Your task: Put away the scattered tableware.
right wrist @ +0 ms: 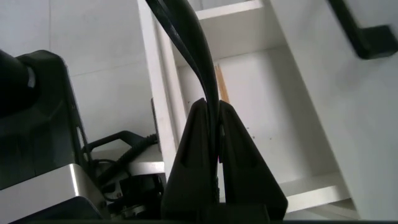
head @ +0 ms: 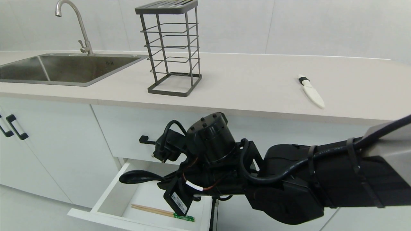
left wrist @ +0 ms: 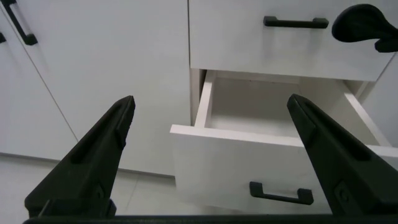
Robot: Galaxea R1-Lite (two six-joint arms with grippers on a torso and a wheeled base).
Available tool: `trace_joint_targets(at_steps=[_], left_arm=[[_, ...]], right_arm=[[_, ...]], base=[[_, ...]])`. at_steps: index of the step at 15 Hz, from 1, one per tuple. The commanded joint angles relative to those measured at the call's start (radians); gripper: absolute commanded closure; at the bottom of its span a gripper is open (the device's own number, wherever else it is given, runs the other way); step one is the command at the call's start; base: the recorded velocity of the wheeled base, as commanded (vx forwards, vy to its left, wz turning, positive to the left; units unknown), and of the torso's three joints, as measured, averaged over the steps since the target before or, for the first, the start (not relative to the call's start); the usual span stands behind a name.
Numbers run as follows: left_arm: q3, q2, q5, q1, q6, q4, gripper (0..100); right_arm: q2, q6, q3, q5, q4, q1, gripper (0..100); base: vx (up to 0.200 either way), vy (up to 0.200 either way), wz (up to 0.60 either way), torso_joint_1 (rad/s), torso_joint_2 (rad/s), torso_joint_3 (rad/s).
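A black spoon (head: 137,176) hangs above the open white drawer (head: 106,196) under the counter, its bowl pointing left. My right gripper (head: 169,182) is shut on the spoon's handle (right wrist: 186,50), seen up close in the right wrist view with the drawer (right wrist: 261,112) below it. A pair of wooden chopsticks (head: 160,211) lies on the drawer floor, also seen as chopsticks (right wrist: 219,84) beside the handle. A white knife (head: 310,90) with a black band lies on the counter at the right. My left gripper (left wrist: 211,107) is open, low in front of the drawer (left wrist: 249,162), with the spoon (left wrist: 364,22) beyond it.
A dark wire rack (head: 171,48) stands on the counter's middle, with a steel sink (head: 64,67) and tap to its left. A closed drawer with a black handle (head: 145,140) sits above the open one. Cabinet doors with black handles (head: 16,126) are at the left.
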Motion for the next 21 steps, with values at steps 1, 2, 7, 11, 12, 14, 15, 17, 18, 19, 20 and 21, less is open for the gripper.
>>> trace_joint_targets(at_steps=[1,2,7,11,12,14,15,17,18,19,20,21], left_arm=[[0.000,0.001,0.000,0.000,0.000,0.000,0],[0.000,0.001,0.000,0.000,0.000,0.000,0],[0.000,0.001,0.000,0.000,0.000,0.000,0],[0.000,0.001,0.000,0.000,0.000,0.000,0],[0.000,0.001,0.000,0.000,0.000,0.000,0],[0.000,0.001,0.000,0.000,0.000,0.000,0],[0.000,0.001,0.000,0.000,0.000,0.000,0],[0.000,0.001,0.000,0.000,0.000,0.000,0],[0.000,0.001,0.000,0.000,0.000,0.000,0],[0.000,0.001,0.000,0.000,0.000,0.000,0],[0.000,0.001,0.000,0.000,0.000,0.000,0],[0.000,0.001,0.000,0.000,0.000,0.000,0]], right_arm=[[0.002,-0.001,0.000,0.001,-0.001,-0.001,100],[0.005,-0.001,0.000,0.001,-0.001,-0.001,100],[0.016,-0.002,0.000,0.000,-0.001,-0.004,100],[0.028,-0.005,-0.001,0.000,-0.005,-0.007,100],[0.031,-0.024,-0.001,0.000,-0.005,-0.009,100],[0.034,-0.028,-0.003,0.001,-0.005,-0.010,100],[0.038,-0.030,-0.004,0.000,-0.005,-0.012,100],[0.050,-0.110,-0.004,0.001,-0.005,-0.018,100],[0.054,-0.111,-0.006,0.001,-0.005,-0.019,100],[0.061,-0.111,-0.006,0.001,-0.005,-0.021,100],[0.070,-0.113,-0.006,0.000,-0.005,-0.027,100],[0.090,-0.113,-0.012,0.000,-0.010,-0.030,100]], base=[[0.000,0.000,0.00,-0.056,0.28,0.095],[0.000,0.000,0.00,-0.032,0.26,0.046],[0.000,0.000,0.00,-0.003,0.05,0.015],[0.000,0.000,0.00,-0.001,0.00,0.013],[0.000,0.000,0.00,0.000,0.00,0.000],[0.000,0.000,0.00,0.000,0.00,0.000],[0.000,0.000,0.00,0.000,0.00,0.000],[0.000,0.000,0.00,0.000,0.00,0.000],[0.000,0.000,0.00,0.000,0.00,0.000],[0.000,0.000,0.00,0.000,0.00,0.000],[0.000,0.000,0.00,0.000,0.00,0.000],[0.000,0.000,0.00,0.000,0.00,0.000]])
